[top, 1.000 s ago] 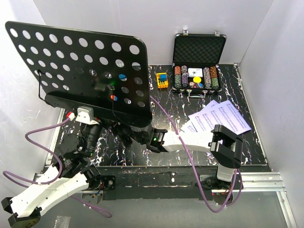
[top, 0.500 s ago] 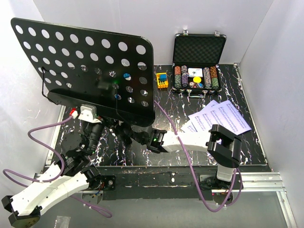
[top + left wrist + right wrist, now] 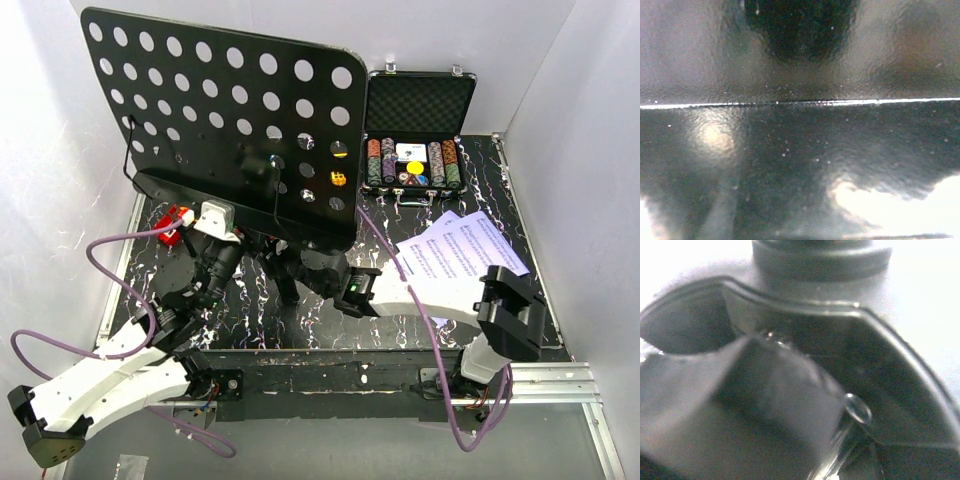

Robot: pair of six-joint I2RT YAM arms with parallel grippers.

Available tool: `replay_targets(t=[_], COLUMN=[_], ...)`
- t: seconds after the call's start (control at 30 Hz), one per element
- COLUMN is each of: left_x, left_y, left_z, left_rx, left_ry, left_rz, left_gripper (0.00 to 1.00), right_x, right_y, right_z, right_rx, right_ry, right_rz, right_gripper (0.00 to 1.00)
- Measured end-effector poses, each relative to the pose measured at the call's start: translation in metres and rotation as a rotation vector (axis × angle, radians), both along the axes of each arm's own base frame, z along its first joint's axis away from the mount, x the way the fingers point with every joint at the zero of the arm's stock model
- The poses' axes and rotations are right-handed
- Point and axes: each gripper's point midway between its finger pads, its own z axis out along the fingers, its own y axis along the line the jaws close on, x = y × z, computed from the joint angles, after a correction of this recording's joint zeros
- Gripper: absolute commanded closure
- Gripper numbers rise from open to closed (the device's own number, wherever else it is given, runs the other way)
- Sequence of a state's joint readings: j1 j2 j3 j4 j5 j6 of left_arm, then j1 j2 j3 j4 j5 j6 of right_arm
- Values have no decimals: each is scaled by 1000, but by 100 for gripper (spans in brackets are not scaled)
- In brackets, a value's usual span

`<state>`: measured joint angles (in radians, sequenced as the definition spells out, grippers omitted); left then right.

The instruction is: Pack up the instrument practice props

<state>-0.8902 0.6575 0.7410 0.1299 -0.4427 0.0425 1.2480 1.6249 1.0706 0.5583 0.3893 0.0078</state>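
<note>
White walls box in a black marbled table in the overhead view, where the tripod music stand rears up at left centre. Its perforated desk is steep, its long axis running left to right and dipping rightward. Both arms reach under its lower lip: the left gripper extends from the near-left corner to the lip itself and the right gripper points leftward at the hub beneath, so the stand sits directly ahead of both. Neither pincer's opening shows from here. Sheet-music pages lie fanned on the right, just beside the right arm's elbow, well apart from the left arm. An open poker-chip case stands at the back, and toy blocks show through the holes. Staves are too small to read and no brand is legible. The left wrist view shows dark glossy metal crossed by one bright horizontal edge, with no fingers seen. The right wrist view shows blurred dark moulded parts pressed close, and whether that pincer grips anything cannot be told.
</note>
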Motion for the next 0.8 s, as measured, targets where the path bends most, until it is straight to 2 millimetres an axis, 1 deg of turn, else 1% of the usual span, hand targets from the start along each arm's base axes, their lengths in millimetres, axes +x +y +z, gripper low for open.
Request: replay_targets(t=[0.2,0.27,0.37,0.63,0.8], left_x=[3,3,4,8,11], left_y=[-19,-25,-34,-55,-73], left_z=[19,24,25,13,-1], left_rx=[-41,-52,-54,-71,-80], left_ry=[-28,-32,-21,27,61], left_rz=[-50,-68,-89,-139,-178], left_gripper=[100,100,100,100,100], right_x=[0,-4,-12,-41,-49], right_y=[-28,-37,-48,-75,-91], right_z=[18,21,22,15,4], right_rx=[-42,-60,-80,-96,-89], right_ry=[12,26,76,256,344], right_rz=[-12,-2,25,96,85], right_gripper=[99,99,99,99,99])
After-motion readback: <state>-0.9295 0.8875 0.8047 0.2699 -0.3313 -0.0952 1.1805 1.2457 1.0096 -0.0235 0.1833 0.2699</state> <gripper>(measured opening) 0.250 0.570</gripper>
